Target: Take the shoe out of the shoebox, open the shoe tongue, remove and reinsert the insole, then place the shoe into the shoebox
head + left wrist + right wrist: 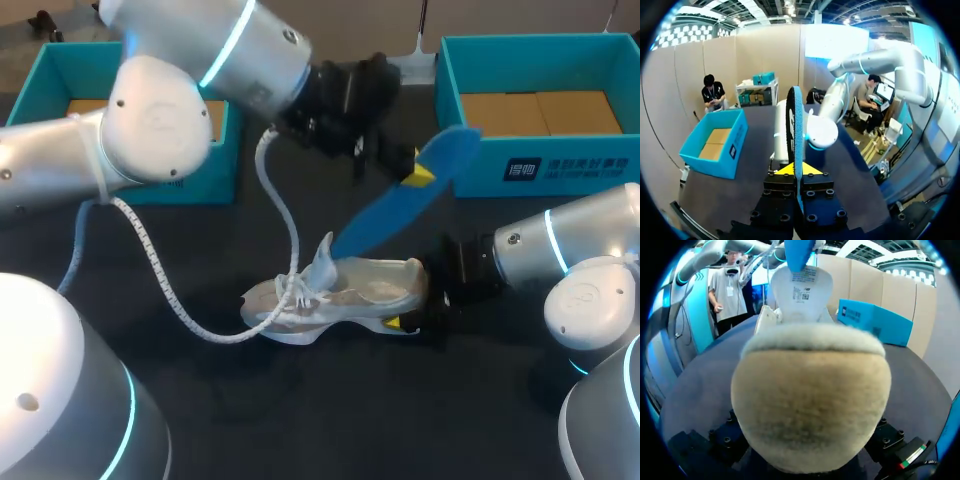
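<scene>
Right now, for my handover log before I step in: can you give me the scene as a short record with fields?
Left gripper: shut on the blue insole, held slanting above the table
Insole's lower end: at the shoe's opening, by the raised tongue
Right gripper: shut on the white shoe at its heel
Shoe: on the table, outside both boxes
Left shoebox: teal, open
Right shoebox: teal, open

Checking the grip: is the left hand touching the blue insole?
Touching. The left wrist view shows the insole pinched edge-on between the left hand's two yellow tips.
</scene>
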Action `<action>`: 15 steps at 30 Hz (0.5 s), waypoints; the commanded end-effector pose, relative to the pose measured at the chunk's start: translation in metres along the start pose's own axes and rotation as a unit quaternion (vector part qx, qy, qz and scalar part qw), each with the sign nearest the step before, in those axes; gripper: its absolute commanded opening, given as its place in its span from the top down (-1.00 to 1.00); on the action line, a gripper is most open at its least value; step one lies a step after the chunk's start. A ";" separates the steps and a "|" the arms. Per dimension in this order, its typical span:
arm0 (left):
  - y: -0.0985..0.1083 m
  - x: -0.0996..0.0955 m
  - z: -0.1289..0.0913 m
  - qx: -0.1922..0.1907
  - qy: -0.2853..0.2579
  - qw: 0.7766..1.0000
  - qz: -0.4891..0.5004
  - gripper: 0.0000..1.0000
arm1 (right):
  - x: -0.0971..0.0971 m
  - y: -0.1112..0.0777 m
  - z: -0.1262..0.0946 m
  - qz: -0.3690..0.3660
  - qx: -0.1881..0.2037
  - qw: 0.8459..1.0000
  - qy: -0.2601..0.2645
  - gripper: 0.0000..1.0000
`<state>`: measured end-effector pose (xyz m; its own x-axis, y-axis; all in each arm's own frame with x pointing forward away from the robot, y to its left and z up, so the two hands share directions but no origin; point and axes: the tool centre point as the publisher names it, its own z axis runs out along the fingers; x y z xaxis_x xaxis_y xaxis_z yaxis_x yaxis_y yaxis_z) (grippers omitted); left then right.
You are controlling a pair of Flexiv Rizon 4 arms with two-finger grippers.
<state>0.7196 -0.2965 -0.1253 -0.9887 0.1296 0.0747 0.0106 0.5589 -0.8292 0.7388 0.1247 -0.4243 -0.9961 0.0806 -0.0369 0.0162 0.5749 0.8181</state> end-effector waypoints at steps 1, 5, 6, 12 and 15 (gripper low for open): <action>-0.009 0.000 -0.010 0.029 0.011 1.000 -0.002 1.00 | 0.001 0.000 0.002 0.000 0.004 1.000 -0.001 1.00; -0.025 0.000 -0.017 0.063 0.022 0.998 -0.005 1.00 | 0.001 0.000 0.002 0.000 0.004 1.000 -0.001 1.00; -0.028 0.000 -0.018 0.073 0.024 0.997 -0.008 1.00 | 0.001 0.000 0.002 0.000 0.004 1.000 -0.001 1.00; -0.046 -0.005 -0.026 0.128 0.034 0.991 -0.033 1.00 | 0.001 0.000 0.002 0.000 0.004 1.000 -0.001 1.00; -0.056 -0.007 -0.031 0.163 0.038 0.985 -0.047 1.00 | 0.001 0.000 0.002 0.000 0.004 1.000 -0.001 1.00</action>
<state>0.7303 -0.3021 -0.0611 -0.9708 0.1527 0.1852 -0.1250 0.3373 -0.9331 0.7388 0.1247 -0.4243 -0.9961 0.0807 -0.0369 0.0162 0.5749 0.8181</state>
